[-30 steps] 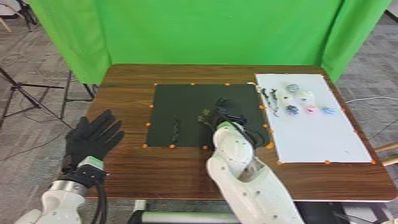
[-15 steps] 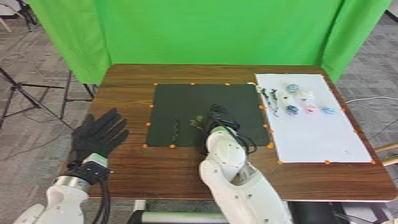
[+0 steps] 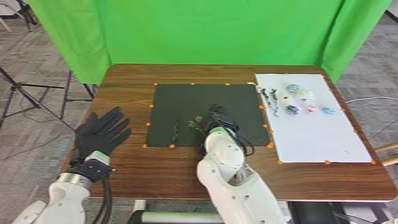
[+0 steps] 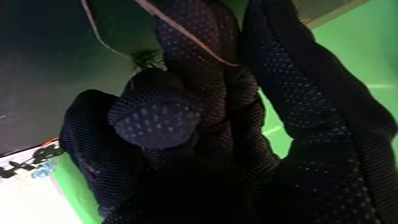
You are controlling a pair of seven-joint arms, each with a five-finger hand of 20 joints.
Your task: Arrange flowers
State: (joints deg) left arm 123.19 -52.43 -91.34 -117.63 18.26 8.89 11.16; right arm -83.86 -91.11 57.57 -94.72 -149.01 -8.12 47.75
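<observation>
My R hand (image 3: 220, 116) & green sprig (image 3: 195, 121) have shifted L, nr dark twig (image 3: 176, 132) on mat (image 3: 202, 95); prob. placing. It's gripping the sprig.

Green curtain (image 3: 213, 35) behind the brown table (image 3: 126, 92) — black tripod (image 3: 18, 85) on grey carpet (image 3: 31, 170), left — pale cable (image 3: 369, 98), right

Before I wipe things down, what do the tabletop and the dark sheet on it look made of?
Tabletop: wood or wood-look laminate, smooth, going by its brown, streaky grain. Dark sheet: perhaps card, paper or thin foam, matte, judging by its flat, even surface; the look can't settle which.
</observation>
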